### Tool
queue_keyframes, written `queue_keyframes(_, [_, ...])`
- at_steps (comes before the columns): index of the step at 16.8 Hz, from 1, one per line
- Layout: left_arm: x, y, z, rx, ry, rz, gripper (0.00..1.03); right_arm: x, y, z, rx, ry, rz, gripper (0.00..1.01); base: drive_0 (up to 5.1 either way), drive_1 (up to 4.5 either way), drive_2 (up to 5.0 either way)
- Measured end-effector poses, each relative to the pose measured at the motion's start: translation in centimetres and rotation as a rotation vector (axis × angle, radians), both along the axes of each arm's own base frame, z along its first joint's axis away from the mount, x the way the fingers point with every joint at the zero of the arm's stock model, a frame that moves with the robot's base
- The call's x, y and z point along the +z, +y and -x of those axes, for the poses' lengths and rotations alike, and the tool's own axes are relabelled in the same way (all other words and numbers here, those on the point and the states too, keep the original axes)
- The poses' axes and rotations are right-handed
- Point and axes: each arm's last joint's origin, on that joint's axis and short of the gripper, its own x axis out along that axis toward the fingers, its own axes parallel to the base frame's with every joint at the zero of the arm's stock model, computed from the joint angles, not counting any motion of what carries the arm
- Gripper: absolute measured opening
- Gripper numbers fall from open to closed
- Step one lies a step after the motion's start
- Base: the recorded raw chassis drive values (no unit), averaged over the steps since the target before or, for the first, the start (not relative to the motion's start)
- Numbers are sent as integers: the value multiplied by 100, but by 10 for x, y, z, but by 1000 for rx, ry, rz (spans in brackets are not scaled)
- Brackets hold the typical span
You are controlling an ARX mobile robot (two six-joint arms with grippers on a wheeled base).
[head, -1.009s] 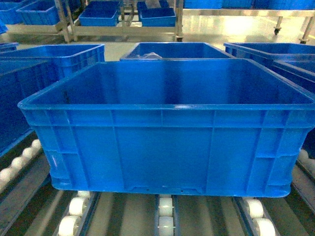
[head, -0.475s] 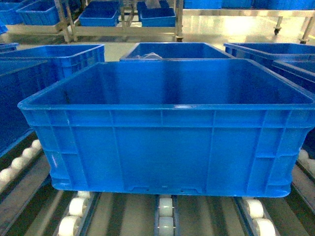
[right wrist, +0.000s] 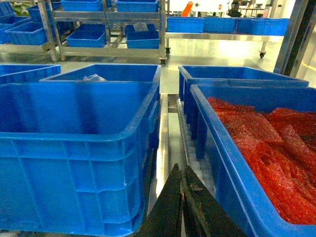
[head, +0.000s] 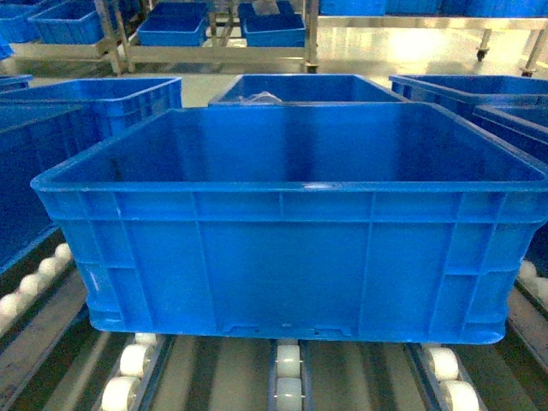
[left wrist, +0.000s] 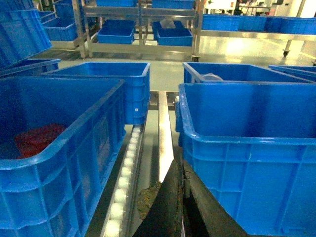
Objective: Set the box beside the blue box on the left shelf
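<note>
On the shelf (head: 214, 377) rollers sits the empty box (head: 291, 257); crates beside it hold red bags (right wrist: 266, 143). Both grippers' jaws look pressed together, holding nothing.

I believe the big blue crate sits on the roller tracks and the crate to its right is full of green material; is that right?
Not quite: the right wrist view shows the neighbouring crate holding red material, not green. The big blue crate does sit on the roller tracks.

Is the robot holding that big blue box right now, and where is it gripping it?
It cannot be told. Each gripper sits low beside a side wall of the box, but no view shows a grip.
</note>
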Motion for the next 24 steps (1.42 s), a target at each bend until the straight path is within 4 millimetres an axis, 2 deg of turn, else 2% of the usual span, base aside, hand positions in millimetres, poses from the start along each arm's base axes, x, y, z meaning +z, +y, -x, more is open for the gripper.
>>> queue_keyframes(11, [1,0,19,0,-6,0,1,0,0,19,0,-2,0,2,0,0,0])
queue_keyframes(12, [-6,0,26,-3,51,0,1,-6,0,25,3,50,0,2,0,0,0])
queue_keyframes(13, [-1,0,29,-2,-5,0,1,-2,0,30,0,-3,0,2,0,0,0])
queue_keyframes(17, [-3,0,29,0,11,-1,1,-3,0,30,0,9,0,2,0,0,0])
queue_keyframes(19, [-3,0,29,0,12,-1,24,-3,0,30,0,9,1,25,0,0,0])
queue_keyframes(24, [-3,0,29,0,12,-1,92,-3,0,30,0,9,1,93,0,0,0])
